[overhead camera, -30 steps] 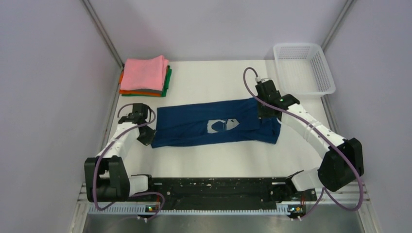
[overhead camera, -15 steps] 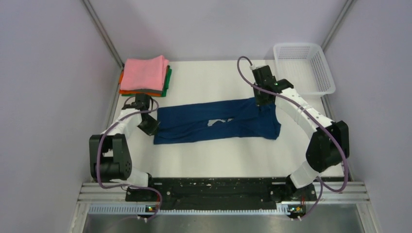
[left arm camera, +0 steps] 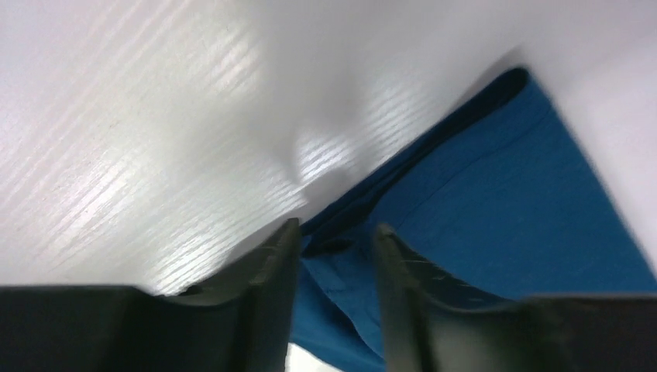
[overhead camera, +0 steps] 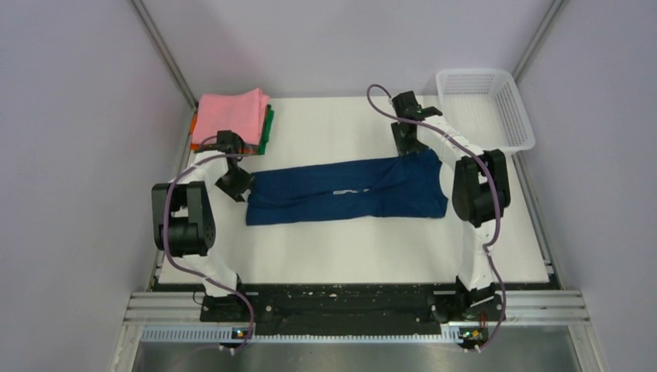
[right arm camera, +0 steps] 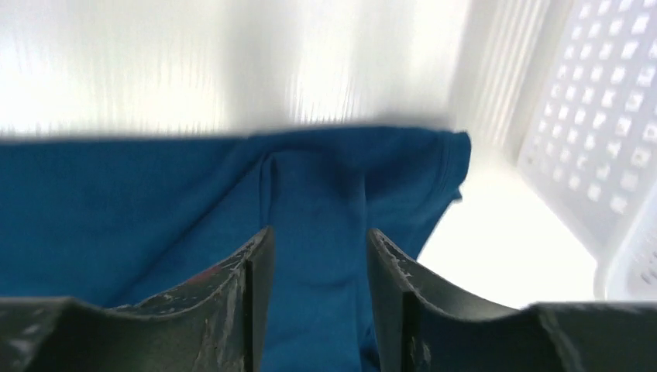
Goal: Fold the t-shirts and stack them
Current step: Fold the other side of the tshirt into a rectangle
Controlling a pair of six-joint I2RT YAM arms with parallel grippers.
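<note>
Folded stack [overhead camera: 231,118], pink on top, sits at the far-left corner. My left gripper [left arm camera: 335,229] is at the left end of the navy t-shirt [overhead camera: 349,198], fingers apart and nothing pinched, and the shirt lies mid-table as 1 long strip. Right gripper [right arm camera: 319,232] hangs over the strip's far edge near its right end, fingers apart too, with the basket [overhead camera: 496,81] beyond. I read the next fold as end over end, so I'd pinch all layers at 1 end, lift low and land edge on edge.
</note>
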